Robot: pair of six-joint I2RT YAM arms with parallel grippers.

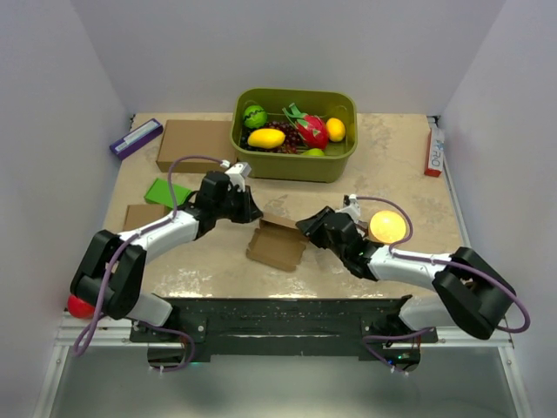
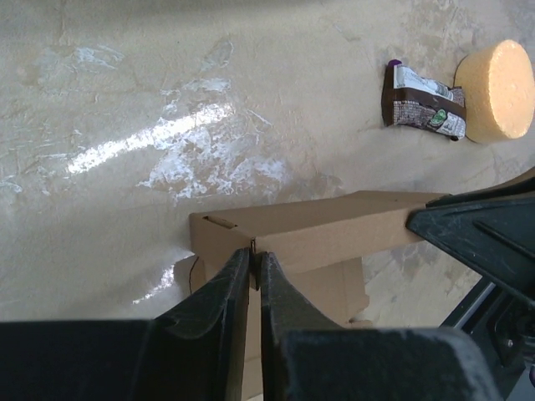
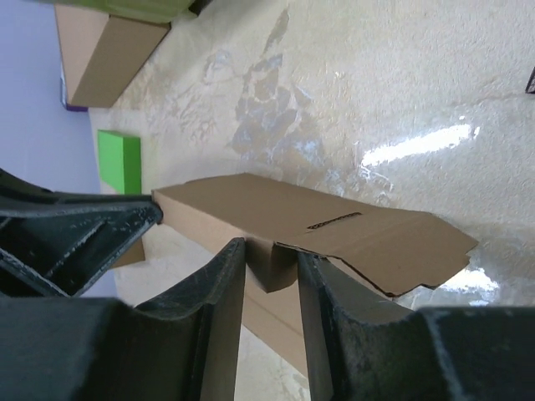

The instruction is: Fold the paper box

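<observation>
Paper box point(image 1: 277, 245) sits partly folded at the centre of the table point(image 1: 392, 165), between both arms. Left gripper point(image 2: 256, 271) is pinched tight on a thin wall edge near one corner of the box. Right gripper point(image 3: 272, 269) stands narrow around a side flap and has yet to clamp it.

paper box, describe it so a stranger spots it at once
Start at the green fruit bin at the back. Just in front, mid-table, lies the paper box. Unlike the larger closed carton at back left, it is thin, half-open, flaps loose.
</observation>
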